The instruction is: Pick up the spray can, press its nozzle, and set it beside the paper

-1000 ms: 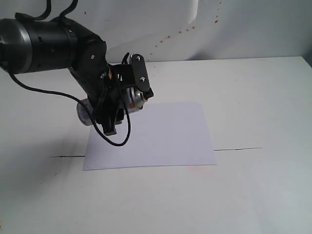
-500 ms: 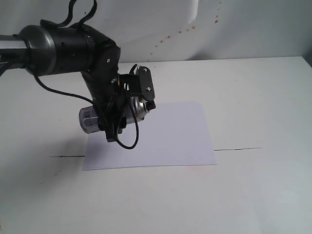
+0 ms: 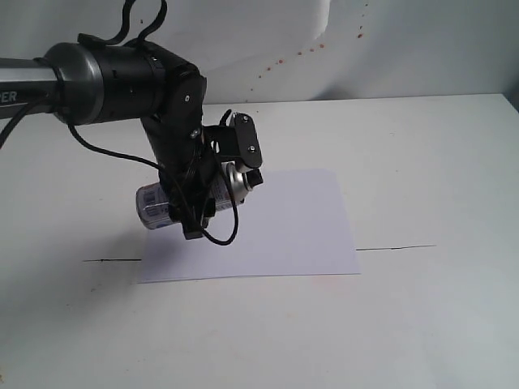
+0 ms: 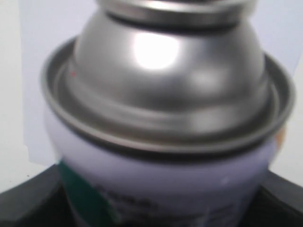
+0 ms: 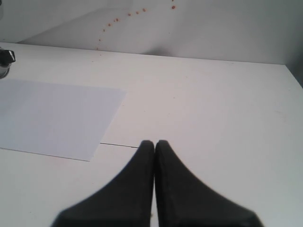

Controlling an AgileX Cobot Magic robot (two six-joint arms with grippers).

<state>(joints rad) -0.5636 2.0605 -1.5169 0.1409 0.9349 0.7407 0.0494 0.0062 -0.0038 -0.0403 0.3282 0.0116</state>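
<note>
My left gripper [image 3: 212, 188] is shut on the spray can [image 3: 156, 204], which hangs above the left part of the paper [image 3: 280, 227], lying nearly on its side. The can's base points left and its black nozzle [image 3: 255, 178] points right. In the left wrist view the can's silver dome [image 4: 165, 71] and white label [image 4: 165, 182] fill the picture, with a dark finger [image 4: 23, 203] at each side. The nozzle is cut off there. My right gripper [image 5: 155, 143] is shut on nothing, over bare table to the right of the paper [image 5: 52, 118]. The nozzle [image 5: 7, 56] shows at that view's edge.
A thin black line [image 3: 396, 246] runs across the white table [image 3: 422, 162] on both sides of the sheet. A white wall with small red specks [image 3: 284, 61] stands behind the table. The left arm's cable [image 3: 223, 235] dangles under the can.
The left arm has carried the can a little to the right and lower over the paper's left edge. The can's base has dropped, and the paper has stayed put.
</note>
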